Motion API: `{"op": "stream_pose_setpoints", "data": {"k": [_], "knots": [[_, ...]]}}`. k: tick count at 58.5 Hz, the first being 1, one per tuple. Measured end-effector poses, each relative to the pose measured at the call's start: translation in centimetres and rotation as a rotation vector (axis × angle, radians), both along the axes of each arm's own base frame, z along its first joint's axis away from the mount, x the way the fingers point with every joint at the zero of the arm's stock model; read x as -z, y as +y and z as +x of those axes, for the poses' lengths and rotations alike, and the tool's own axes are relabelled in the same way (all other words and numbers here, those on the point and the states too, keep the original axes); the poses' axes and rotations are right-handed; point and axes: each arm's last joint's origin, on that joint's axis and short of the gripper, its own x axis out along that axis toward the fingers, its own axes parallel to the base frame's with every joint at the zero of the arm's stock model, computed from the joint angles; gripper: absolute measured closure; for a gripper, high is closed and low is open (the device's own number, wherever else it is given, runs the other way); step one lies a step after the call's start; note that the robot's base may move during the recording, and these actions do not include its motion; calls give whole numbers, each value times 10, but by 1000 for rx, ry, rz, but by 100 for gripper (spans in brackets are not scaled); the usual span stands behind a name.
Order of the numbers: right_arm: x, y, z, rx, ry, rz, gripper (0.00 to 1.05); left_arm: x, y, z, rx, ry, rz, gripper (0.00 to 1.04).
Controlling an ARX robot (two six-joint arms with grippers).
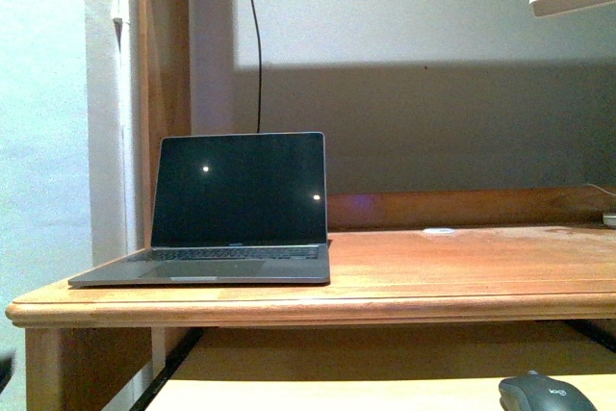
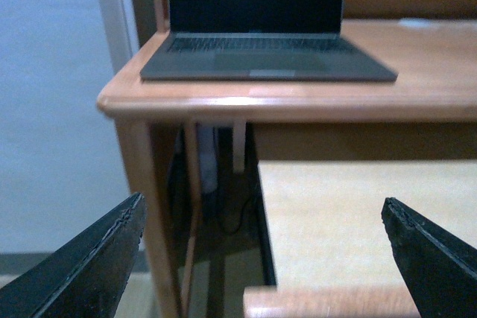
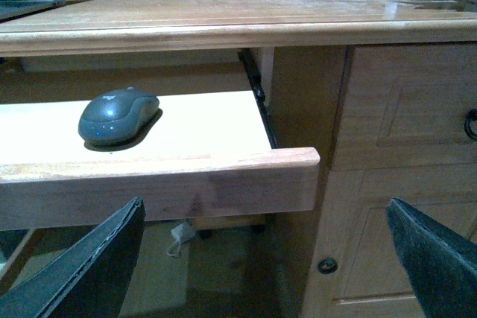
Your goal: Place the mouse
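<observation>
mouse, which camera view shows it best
Right wrist view: the whole mouse sits unblocked on the pull-out tray. The front view catches only its top at the bottom edge. The left wrist view shows no mouse.

Left gripper (image 2: 262,200) is showing two matte black, wedge-shaped fingers (image 2: 89,273) tapering to points, their inner edges looking rough and chipped. Right gripper (image 3: 264,202) fingers (image 3: 440,258) are showing the same dark, grainy surface.
</observation>
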Motion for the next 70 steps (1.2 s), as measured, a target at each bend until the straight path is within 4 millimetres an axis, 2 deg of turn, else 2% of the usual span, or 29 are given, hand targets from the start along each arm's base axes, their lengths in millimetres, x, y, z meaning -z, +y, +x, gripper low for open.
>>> {"op": "stream_pose_setpoints", "data": {"k": [8,11,13,19,29,39,45,48,53,63,70], "knots": [[0,0,0,0,0,0,7,15,-2,-42,-8,-12,80,8],[0,0,0,0,0,0,7,19,1,-52,-37,-22,55,16],[0,0,0,0,0,0,7,23,8,-57,-56,-33,20,25],[0,0,0,0,0,0,7,40,25,-59,-61,-36,-15,48],[0,0,0,0,0,0,7,53,40,-59,-67,-45,-31,76],[0,0,0,0,0,0,7,53,55,-59,-97,-52,-35,102],[0,0,0,0,0,0,7,53,56,-59,-91,-52,-37,102],[1,2,1,2,61,-16,7,53,56,-59,-93,-52,-37,102],[-8,10,8,-18,95,-56,7,53,56,-59,-93,-52,-37,102],[-57,38,42,-55,24,-100,7,53,56,-59,-91,-52,-37,102],[-77,60,70,-78,12,-133,7,53,56,-59,-91,-52,-37,102]]}}
